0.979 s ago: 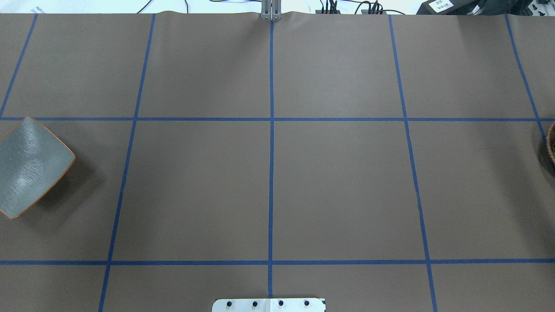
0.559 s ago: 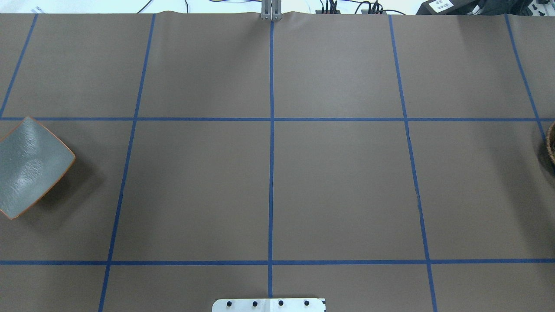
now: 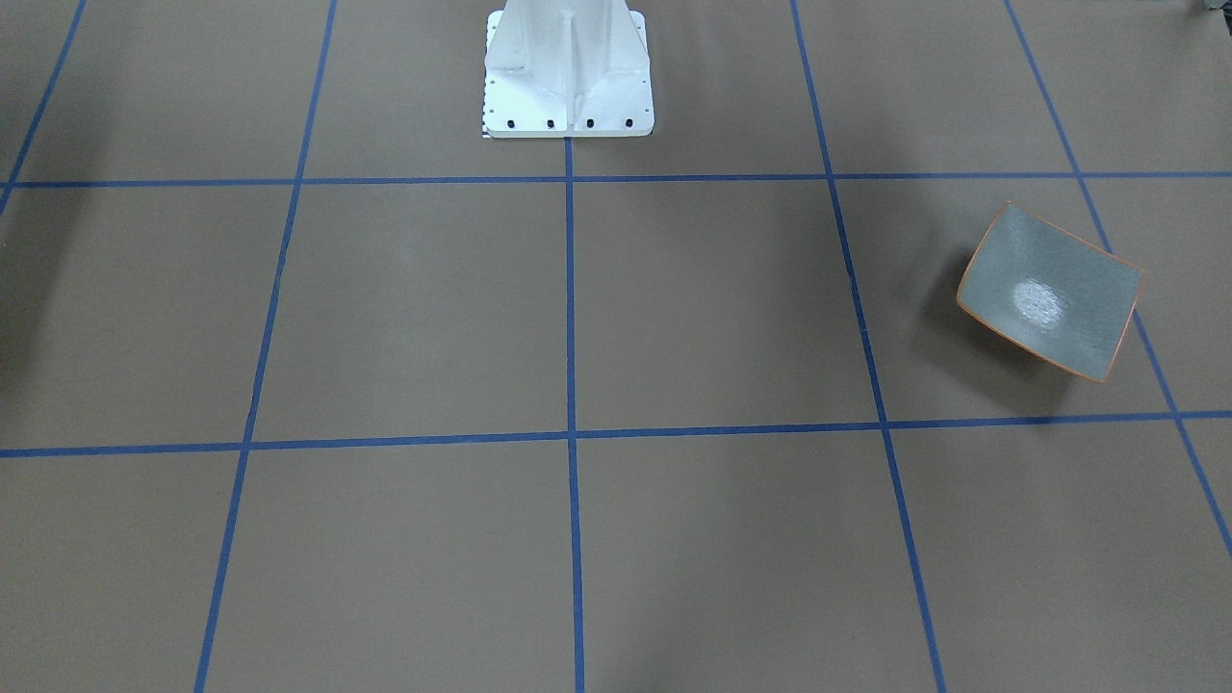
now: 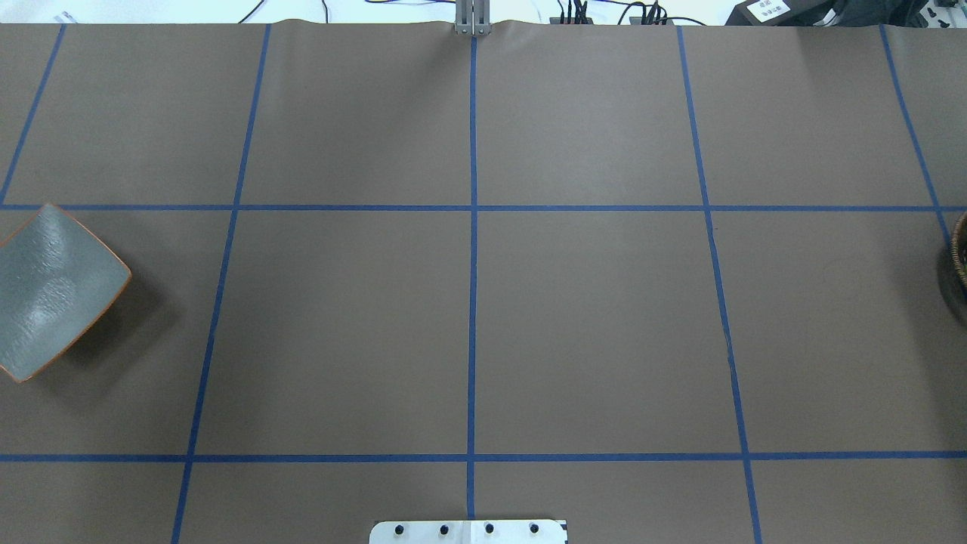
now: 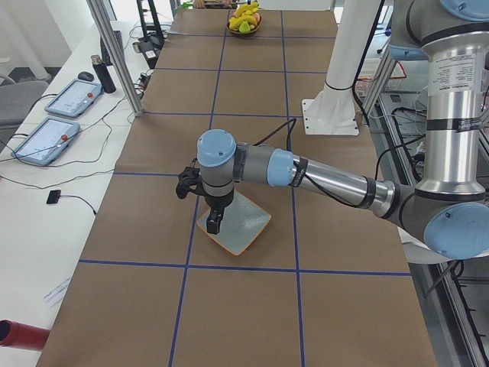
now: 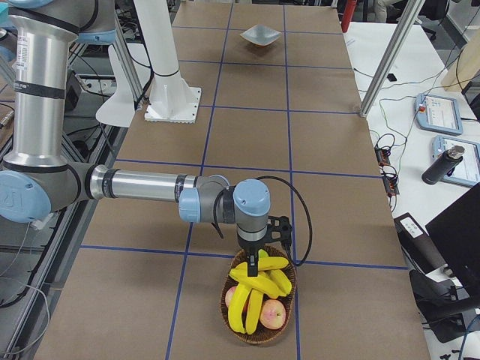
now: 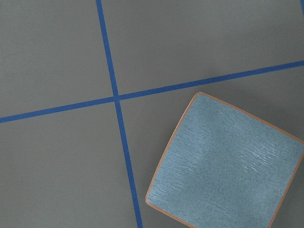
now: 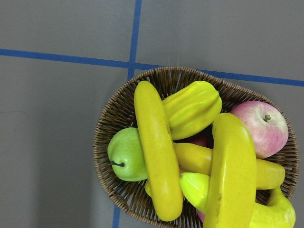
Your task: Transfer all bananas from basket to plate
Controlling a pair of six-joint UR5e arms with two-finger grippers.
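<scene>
Right wrist-mounted view looks straight down into the wicker basket (image 8: pixel 107 137), where the bananas (image 8: pixel 156 156) lie heaped. One long banana runs over a green pear (image 8: pixel 126 154) and rests against a ridged yellow fruit (image 8: pixel 192 108). A second banana crosses a third that lies flat beneath it, and a pink apple (image 8: pixel 260 127) sits against the basket's wall beside them.

Taking the white pedestal (image 3: pixel 568 72) as the mark, the basket stands well apart from it, toward the robot's right end of the desk (image 4: pixel 589 325). In the overhead view only a sliver of its rim shows at the edge.

The right pincer (image 6: pixel 253 262) hangs directly over the basket with its tips close above the top bananas. Only the exterior right view shows it, holding no fruit, and I cannot tell whether it is open or closed.

The plate (image 7: pixel 228 161) lies well apart from the pedestal toward the robot's left end, turned cornerwise to the blue tape lines (image 4: pixel 473 302) and just beside one of their crossings. The left pincer (image 5: pixel 214 224) hangs over the plate's edge on the side away from the pedestal. It appears only in the exterior left view, and whether it is open or closed cannot be told either.
</scene>
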